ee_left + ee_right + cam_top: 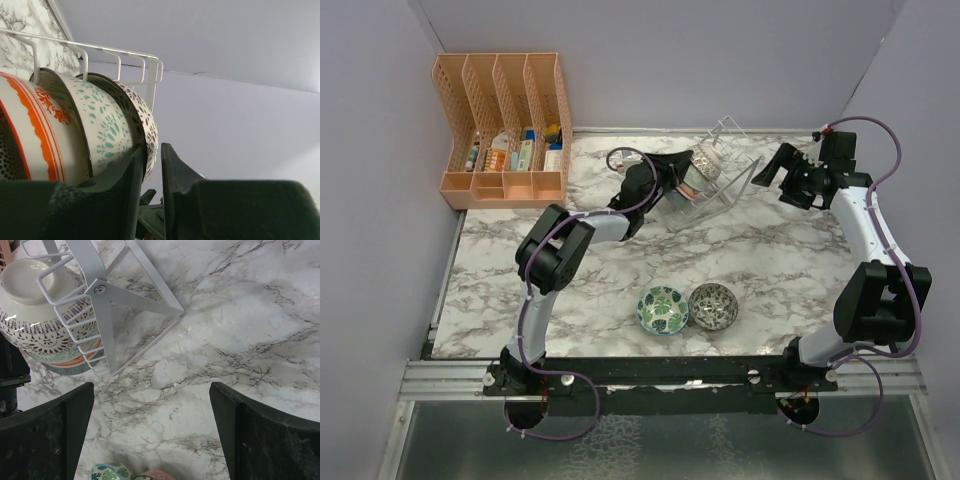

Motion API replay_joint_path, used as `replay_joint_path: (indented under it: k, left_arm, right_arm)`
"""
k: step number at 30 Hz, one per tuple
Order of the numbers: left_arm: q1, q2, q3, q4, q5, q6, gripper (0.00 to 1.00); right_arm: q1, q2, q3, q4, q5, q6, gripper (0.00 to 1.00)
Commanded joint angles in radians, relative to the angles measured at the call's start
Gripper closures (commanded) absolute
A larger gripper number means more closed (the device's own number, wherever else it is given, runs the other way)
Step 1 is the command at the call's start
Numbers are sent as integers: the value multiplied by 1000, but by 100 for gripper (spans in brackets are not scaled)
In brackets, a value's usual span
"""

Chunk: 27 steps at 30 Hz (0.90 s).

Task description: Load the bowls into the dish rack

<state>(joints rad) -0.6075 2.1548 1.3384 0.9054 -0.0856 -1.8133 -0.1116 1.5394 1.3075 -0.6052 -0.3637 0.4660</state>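
On the marble table [770,260], the dish rack [724,190] stands at 12 o'clock, near the back wall. An orange slotted organizer [505,120] sits at 10 o'clock in the corner. It holds small packets [525,152] whose labels are too small to read. The left gripper [688,178] reaches in at the rack's 9 o'clock end and lies against the bowls standing on edge there. In the left wrist view these are nested under the white wires [125,55]: an orange-banded bowl [35,130], a teal-sprigged bowl [107,125] and a lattice bowl [145,120] outermost. The left gripper's [152,150] jaws are drawn close with only a thin slit between them. The lattice bowl's rim runs down towards that slit, but I cannot tell whether they pinch it. The right gripper [768,167] hangs at the rack's 3 o'clock, near it but apart. In the right wrist view its jaws [150,390] are spread wide over bare marble with nothing between them. The rack's frame [105,315] and the foot of the lattice bowl [45,325] show at 10 o'clock of that view. Two bowls lie upright at the table's 6 o'clock, touching side by side and well apart from the rack. The teal-green bowl [663,309] is at 9 o'clock of the brown-grey bowl [713,306]. The teal-green one [107,472] also peeks in at the bottom edge of the right wrist view.
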Motion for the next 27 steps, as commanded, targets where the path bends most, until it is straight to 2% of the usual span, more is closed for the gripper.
replay_joint_path:
  k: [1, 17, 23, 27]
  left_arm:
    - [16, -82, 11, -52, 39, 32, 76]
    - [52, -174, 11, -240, 105, 132, 70]
    - [64, -214, 47, -338, 177, 183, 69]
    - [66, -291, 21, -398, 225, 281, 65]
  right_arm:
    - [-4, 7, -4, 31, -27, 1, 2]
    - [-4, -5, -12, 50, -40, 13, 1]
    - [-5, -22, -26, 55, -38, 18, 1]
    - [-5, -32, -25, 56, -32, 17, 0]
